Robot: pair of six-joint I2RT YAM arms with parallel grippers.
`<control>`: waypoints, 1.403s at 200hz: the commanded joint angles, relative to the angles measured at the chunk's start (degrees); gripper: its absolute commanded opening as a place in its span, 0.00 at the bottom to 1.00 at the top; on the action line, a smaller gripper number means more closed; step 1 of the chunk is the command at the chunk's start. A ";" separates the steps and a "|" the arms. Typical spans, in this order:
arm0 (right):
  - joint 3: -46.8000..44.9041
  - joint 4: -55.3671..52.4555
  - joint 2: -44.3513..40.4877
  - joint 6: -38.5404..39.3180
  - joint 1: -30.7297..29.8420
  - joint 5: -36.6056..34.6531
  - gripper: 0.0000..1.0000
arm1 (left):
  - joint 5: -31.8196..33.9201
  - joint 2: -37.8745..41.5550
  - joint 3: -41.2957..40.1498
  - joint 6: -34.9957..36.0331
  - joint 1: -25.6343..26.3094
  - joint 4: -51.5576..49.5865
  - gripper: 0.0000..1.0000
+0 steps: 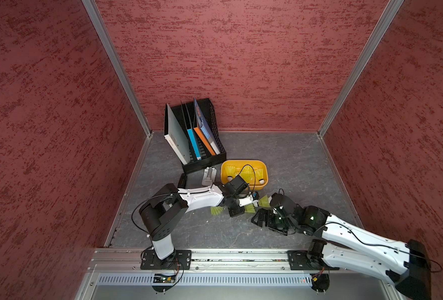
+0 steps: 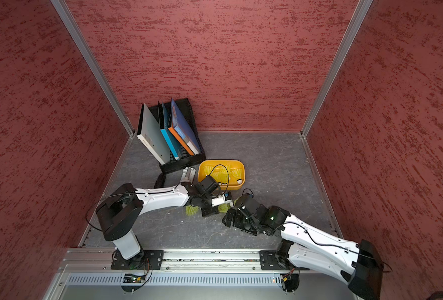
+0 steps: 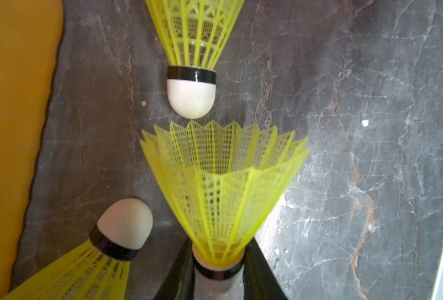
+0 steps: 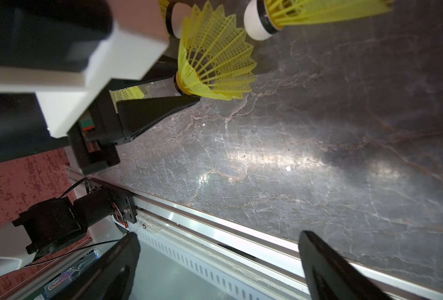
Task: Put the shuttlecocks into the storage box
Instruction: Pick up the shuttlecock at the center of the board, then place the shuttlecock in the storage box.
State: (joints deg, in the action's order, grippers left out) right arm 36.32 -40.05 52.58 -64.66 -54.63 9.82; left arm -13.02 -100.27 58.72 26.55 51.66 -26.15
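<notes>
Left gripper (image 3: 219, 262) pinched a shuttlecock (image 3: 223, 187) by its cork, and I feared the skirt would knock its neighbour (image 3: 191, 96) away on lifting.

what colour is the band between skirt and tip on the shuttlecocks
Glossy black; clearest in the left wrist view, on the band of a loose shuttlecock.

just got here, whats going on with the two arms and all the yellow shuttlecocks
The robot is gathering yellow shuttlecocks into the yellow storage box, which already holds several shuttlecocks. The left tool is shut on the cork end of one shuttlecock, low at the grey table. The right tool is open and empty nearby. At least two loose shuttlecocks lie on the table close by.
</notes>
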 commanded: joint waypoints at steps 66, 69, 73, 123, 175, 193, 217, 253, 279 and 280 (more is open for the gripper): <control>6.25 -1.55 -1.33 5.92 0.42 -5.79 0.98 | -0.87 9.03 -2.97 -11.04 0.94 2.45 0.17; 6.54 -1.74 -1.34 6.25 0.40 -6.24 0.98 | -0.87 9.54 -2.99 -11.92 0.96 2.67 0.17; 7.21 -1.93 -1.31 6.72 0.45 -6.76 0.98 | -0.87 10.22 -3.10 -13.29 0.94 2.89 0.17; 18.42 -5.37 3.62 16.40 5.46 -8.49 0.98 | 3.04 17.29 -3.37 -27.60 0.90 4.66 0.18; 28.83 -5.91 8.66 24.52 15.48 -5.02 0.98 | 7.41 20.33 -0.31 -45.16 -4.33 3.59 0.18; 31.05 -6.83 10.77 26.97 17.27 -5.24 0.98 | 7.82 21.14 -0.29 -52.09 -6.75 4.68 0.19; 32.30 -7.28 13.75 28.30 19.10 -4.28 0.98 | 8.12 19.86 1.59 -58.51 -8.40 4.35 0.19; 32.46 -3.90 18.90 29.70 19.47 -3.93 0.98 | 8.09 15.47 5.51 -63.84 -9.24 1.85 0.18; 33.67 -1.68 23.12 30.22 19.75 -3.38 0.98 | 8.08 12.88 6.33 -64.35 -10.59 0.86 0.18; 33.70 -1.60 23.24 30.22 19.79 -3.30 0.98 | 8.04 12.81 6.28 -64.39 -10.69 0.81 0.18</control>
State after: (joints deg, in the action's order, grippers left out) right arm 67.99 -44.56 73.17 -36.29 -35.40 5.54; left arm -5.45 -85.25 64.20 -34.52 42.46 -23.05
